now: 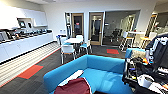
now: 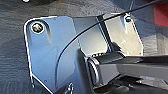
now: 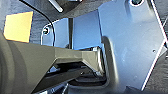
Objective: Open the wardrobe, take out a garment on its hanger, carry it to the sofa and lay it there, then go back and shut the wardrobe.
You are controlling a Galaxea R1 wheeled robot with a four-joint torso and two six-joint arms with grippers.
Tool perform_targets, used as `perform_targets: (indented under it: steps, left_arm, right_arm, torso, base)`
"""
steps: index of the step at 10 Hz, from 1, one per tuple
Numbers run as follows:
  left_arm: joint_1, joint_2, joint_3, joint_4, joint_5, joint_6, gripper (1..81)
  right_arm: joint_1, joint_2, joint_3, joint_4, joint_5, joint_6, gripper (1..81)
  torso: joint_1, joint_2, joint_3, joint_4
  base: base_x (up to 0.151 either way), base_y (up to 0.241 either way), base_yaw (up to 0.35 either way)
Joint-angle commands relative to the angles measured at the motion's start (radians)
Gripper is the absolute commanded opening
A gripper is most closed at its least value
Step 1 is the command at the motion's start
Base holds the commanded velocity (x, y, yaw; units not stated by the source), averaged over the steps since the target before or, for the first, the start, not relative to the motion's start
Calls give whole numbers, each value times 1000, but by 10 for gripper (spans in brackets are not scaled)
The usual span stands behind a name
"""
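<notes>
An office break room spreads out ahead: dark carpet with red tiles, a pale striped strip of floor along a long white counter loaded with appliances, and white wall cabinets above it. Farther back stand a small white table with white chairs around it, two wooden-framed glass doors, and a high table with stools in front of a glass partition.

The bright blue sofa sits low and near in the head view, its rounded back curving around the seat. The garment, dark red with a white sleeve stretched toward the sofa's arm, lies on the seat cushion at the near edge of the head view. The hanger cannot be made out.

A dark stand cluttered with items rises beside the sofa's far arm.

Both wrist cameras look down at dark carpet past the robot's own plate and jointed bar; a red tile shows in the left wrist view, an orange-yellow one in the right. Neither tool's fingers can be distinguished there, so whether each tool is apart or together cannot be told, and the garment's place relative to either tool cannot be judged.
</notes>
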Motion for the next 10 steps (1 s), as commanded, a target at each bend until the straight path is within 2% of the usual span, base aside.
perform_targets:
  steps: [1,10]
  left_arm:
    - [-47,-5,-4,5,33,-2,811]
    - [-44,-21,-4,5,33,-2,811]
  right_arm:
    - [30,7,3,-5,-42,-3,811]
    - [27,9,3,-6,-42,-4,811]
  torso:
    - [1,0,0,0]
    - [1,0,0,0]
  base:
    - [0,0,0]
    - [0,0,13]
